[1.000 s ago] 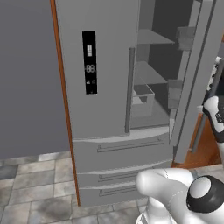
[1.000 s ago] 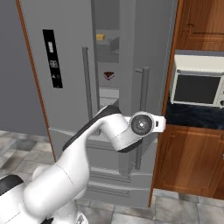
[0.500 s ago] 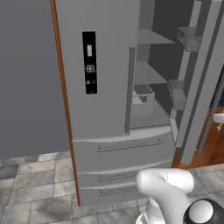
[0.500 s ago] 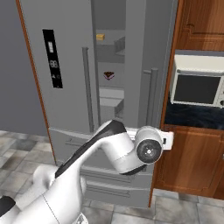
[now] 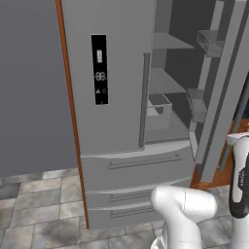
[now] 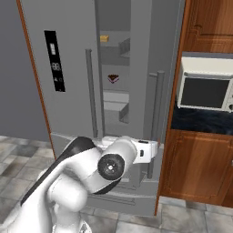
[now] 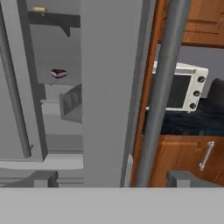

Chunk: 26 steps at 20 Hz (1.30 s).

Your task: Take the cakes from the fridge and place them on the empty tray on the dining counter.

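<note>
Jaws (image 7: 112, 177): spread wide, empty, short of the bar handle (image 7: 159, 92) on the fridge (image 6: 82, 68) right door, which stands ajar. Dark wedge cake (image 6: 113, 78): middle shelf, near its front edge. Orange-tan cake (image 6: 104, 38): upper shelf. Toaster oven (image 6: 205, 88): dark surface beside the fridge.

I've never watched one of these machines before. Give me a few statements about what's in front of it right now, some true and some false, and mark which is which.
1. The fridge has its right door swung open. True.
2. A dark cake slice sits on a shelf inside. True.
3. The orange-tan cake lies on a lower shelf than the dark slice. False: it sits on a higher shelf.
4. The gripper is holding a cake. False: nothing is between its fingertips, and the open door's bar handle rises just ahead of it.
5. A white microwave stands right of the fridge. True.
</note>
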{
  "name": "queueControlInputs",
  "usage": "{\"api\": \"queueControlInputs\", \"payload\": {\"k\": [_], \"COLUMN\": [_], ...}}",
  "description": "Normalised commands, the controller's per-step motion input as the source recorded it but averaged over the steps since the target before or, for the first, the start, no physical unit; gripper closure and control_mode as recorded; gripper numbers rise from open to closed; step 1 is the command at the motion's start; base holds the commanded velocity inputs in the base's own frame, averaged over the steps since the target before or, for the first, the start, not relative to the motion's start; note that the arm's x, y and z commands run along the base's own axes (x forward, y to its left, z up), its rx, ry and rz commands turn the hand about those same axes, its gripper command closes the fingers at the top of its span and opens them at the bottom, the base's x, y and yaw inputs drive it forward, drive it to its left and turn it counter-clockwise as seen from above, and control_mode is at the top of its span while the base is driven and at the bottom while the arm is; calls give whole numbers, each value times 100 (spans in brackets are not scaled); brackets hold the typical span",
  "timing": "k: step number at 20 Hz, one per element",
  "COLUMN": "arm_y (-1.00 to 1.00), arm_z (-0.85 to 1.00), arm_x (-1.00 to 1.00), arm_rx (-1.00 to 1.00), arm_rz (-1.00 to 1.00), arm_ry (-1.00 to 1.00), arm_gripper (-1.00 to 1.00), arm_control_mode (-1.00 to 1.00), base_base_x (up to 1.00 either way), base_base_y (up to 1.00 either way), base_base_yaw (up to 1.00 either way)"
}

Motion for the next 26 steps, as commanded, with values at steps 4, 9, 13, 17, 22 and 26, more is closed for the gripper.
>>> {"api": "queueControlInputs", "payload": {"k": [4,9,13,17,22,26], "arm_y": [96,80,71,73,52,13], "arm_z": [8,17,20,1,-17,-38], "arm_x": [0,1,9,21,36,57], "arm_rx": [-11,-8,-15,-29,-33,-19], "arm_rz": [-8,-7,-3,-2,-1,0], "arm_ry": [-1,0,1,5,6,3], "arm_gripper": [-100,-100,-100,-100,-100,-100], "arm_control_mode": [-100,-100,-100,-100,-100,-100], "base_base_x": [0,0,0,0,0,0], "base_base_y": [0,0,0,0,0,0], "base_base_yaw": [0,0,0,0,0,0]}}
